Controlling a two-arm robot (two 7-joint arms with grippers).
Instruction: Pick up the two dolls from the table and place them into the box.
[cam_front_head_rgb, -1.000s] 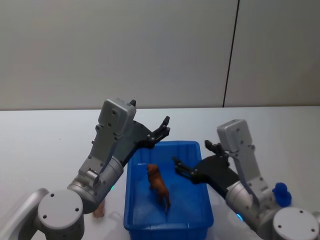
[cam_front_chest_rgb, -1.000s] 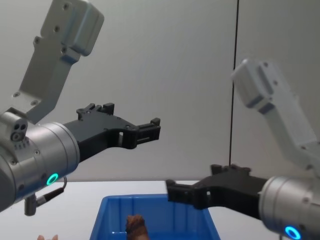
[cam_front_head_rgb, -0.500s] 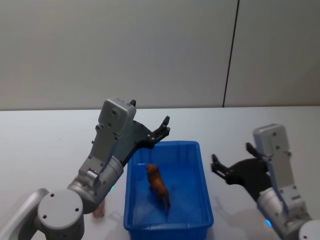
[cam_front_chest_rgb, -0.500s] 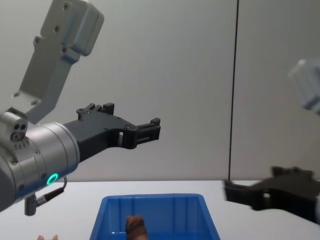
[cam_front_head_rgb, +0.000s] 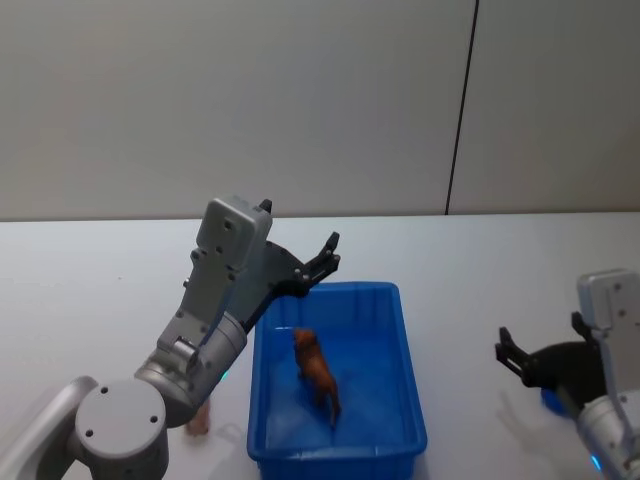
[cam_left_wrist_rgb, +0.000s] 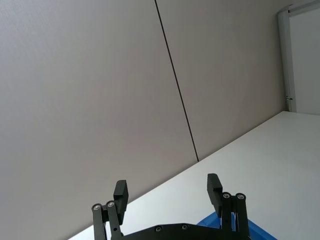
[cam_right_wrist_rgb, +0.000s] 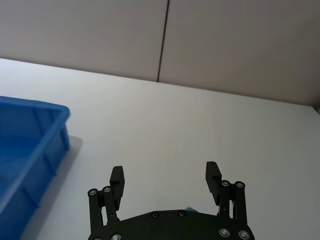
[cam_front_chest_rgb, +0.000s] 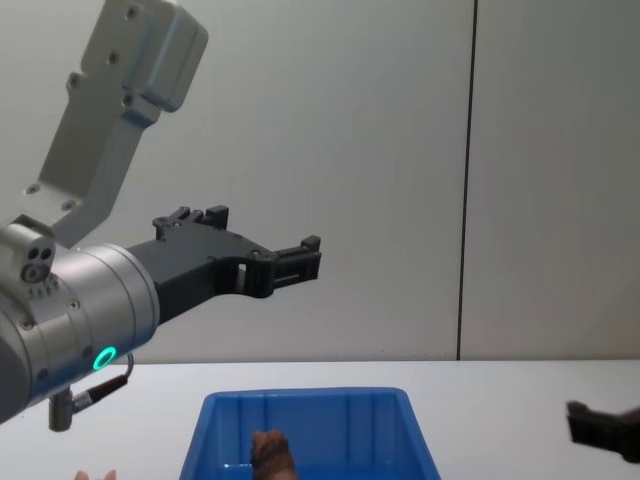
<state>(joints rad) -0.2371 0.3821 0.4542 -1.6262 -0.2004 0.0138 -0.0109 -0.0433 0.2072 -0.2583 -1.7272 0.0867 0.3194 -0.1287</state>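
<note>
The blue box (cam_front_head_rgb: 340, 446) stands on the white table (cam_front_head_rgb: 90, 290) in front of me. A reddish-brown doll (cam_front_head_rgb: 317, 372) lies inside it, also seen as a brown tuft (cam_front_chest_rgb: 271, 449) from the chest. A peach doll (cam_front_head_rgb: 200, 420) lies on the table left of the box, partly hidden behind my left arm. My left gripper (cam_front_head_rgb: 328, 255) hangs open and empty above the box's far left corner (cam_left_wrist_rgb: 167, 185). My right gripper (cam_front_head_rgb: 540, 334) is open and empty, low over the table well to the right of the box (cam_right_wrist_rgb: 165, 173).
A small blue object (cam_front_head_rgb: 550, 400) sits on the table under my right gripper. A grey wall with a dark vertical seam (cam_front_head_rgb: 460, 110) rises behind the table. White tabletop stretches right of the box (cam_right_wrist_rgb: 30, 140).
My right arm has pulled back from over the box to the right and down toward the table. The left arm and the reddish-brown doll have not moved.
</note>
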